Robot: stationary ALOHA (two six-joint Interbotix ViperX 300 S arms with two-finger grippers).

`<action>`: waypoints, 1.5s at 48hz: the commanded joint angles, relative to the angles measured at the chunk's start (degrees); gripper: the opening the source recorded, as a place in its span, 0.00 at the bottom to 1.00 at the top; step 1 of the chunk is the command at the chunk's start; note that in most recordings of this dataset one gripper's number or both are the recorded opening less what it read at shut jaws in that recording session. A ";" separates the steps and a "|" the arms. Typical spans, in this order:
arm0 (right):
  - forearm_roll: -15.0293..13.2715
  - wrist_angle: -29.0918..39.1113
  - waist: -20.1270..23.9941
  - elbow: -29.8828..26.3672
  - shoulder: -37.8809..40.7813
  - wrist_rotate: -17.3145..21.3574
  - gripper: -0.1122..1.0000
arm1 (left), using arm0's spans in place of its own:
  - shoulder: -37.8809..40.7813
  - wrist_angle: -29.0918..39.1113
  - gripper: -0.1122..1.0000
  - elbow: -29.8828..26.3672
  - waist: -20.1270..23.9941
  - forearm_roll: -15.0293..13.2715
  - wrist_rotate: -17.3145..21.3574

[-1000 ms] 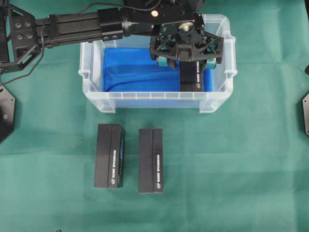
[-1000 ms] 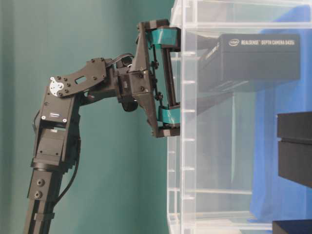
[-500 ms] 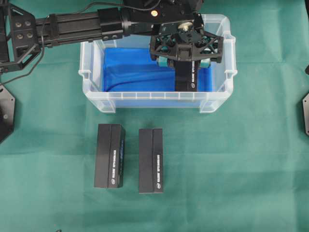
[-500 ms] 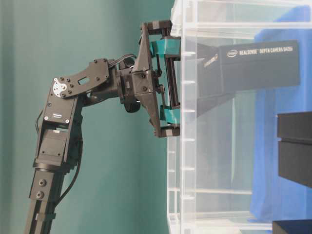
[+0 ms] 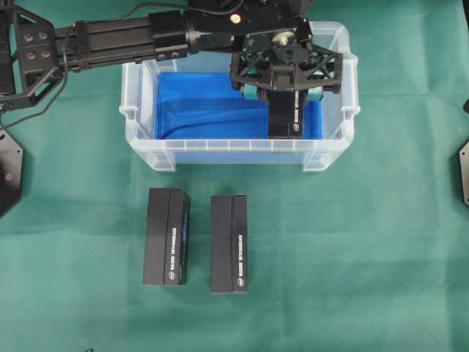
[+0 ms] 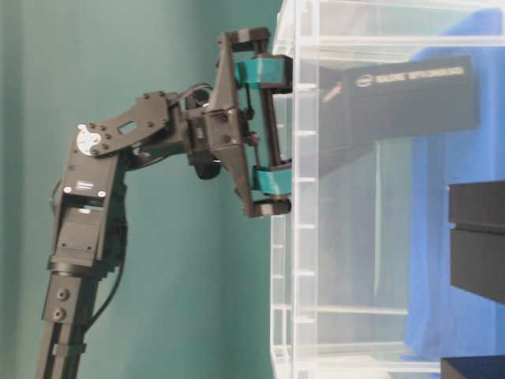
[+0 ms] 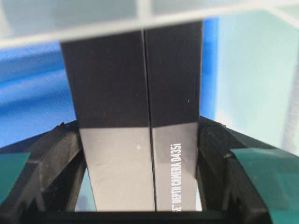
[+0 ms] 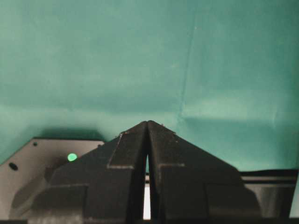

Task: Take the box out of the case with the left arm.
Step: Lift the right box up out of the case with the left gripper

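The case [image 5: 220, 145], a clear plastic bin with a blue lining, stands at the back of the green cloth. My left gripper [image 5: 287, 81] reaches into its right half and is shut on one end of a black box [image 5: 287, 117]. In the left wrist view the box [image 7: 135, 93] fills the gap between the black fingers [image 7: 56, 154], with the case's rim running across above it. From table level the left gripper [image 6: 264, 134] is at the case wall, and the box [image 6: 410, 95] shows through it, tilted. My right gripper [image 8: 147, 123] is shut and empty over bare cloth.
Two more black boxes [image 5: 166, 236] [image 5: 229, 243] lie side by side on the cloth in front of the case. The left arm's long black link [image 5: 110, 40] crosses the case's back left corner. A black mount [image 5: 463, 172] sits at the right edge.
The left gripper's jaws closed onto the box's end. The box has since shifted slightly and tilted inside the case. The right gripper has not moved.
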 commanded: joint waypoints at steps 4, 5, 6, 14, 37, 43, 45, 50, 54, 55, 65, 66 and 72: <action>-0.18 -0.18 0.00 -0.53 0.00 0.09 0.10 | -4.39 4.13 0.53 -4.92 0.44 0.18 0.00; -0.18 -0.18 0.00 -0.53 0.00 0.09 0.10 | -4.66 5.27 0.53 -5.62 0.44 0.18 0.00; -0.18 -0.18 0.00 -0.62 0.00 0.09 0.10 | -4.83 6.06 0.53 -6.33 0.44 0.18 -0.09; -0.26 -0.18 0.00 -0.62 0.09 0.00 0.10 | -5.36 10.90 0.53 -11.51 0.44 0.18 -0.18; -0.18 -0.26 -0.09 -0.53 0.26 0.18 0.10 | -1.14 24.26 0.53 -31.82 -0.35 0.18 0.00; -0.26 -0.18 0.00 -0.53 0.26 0.18 0.10 | -0.35 27.95 0.53 -36.04 -0.53 0.35 0.00; -0.26 -0.18 0.00 -0.53 0.26 0.18 0.10 | -0.09 28.92 0.53 -37.27 -0.53 0.35 -0.09; -0.26 -0.18 0.00 -0.62 0.26 0.26 0.10 | 0.53 30.32 0.53 -39.46 -0.53 0.79 0.00; -0.18 -0.18 0.00 -0.53 0.26 0.35 0.10 | 0.70 30.50 0.53 -40.08 -0.53 0.88 0.00; -0.26 -0.18 0.00 -0.53 0.26 0.26 0.10 | 0.70 30.59 0.53 -40.08 -0.53 0.88 0.00; -0.26 -0.18 0.00 -0.53 0.26 0.35 0.10 | 0.62 30.67 0.53 -39.81 -0.53 1.05 0.09; -0.18 -0.18 0.00 -0.53 0.26 0.26 0.10 | 0.62 30.67 0.53 -39.81 -0.62 1.05 0.09; -0.26 -0.18 0.00 -0.53 0.26 0.26 0.10 | 0.62 30.67 0.53 -39.81 -0.53 1.14 0.00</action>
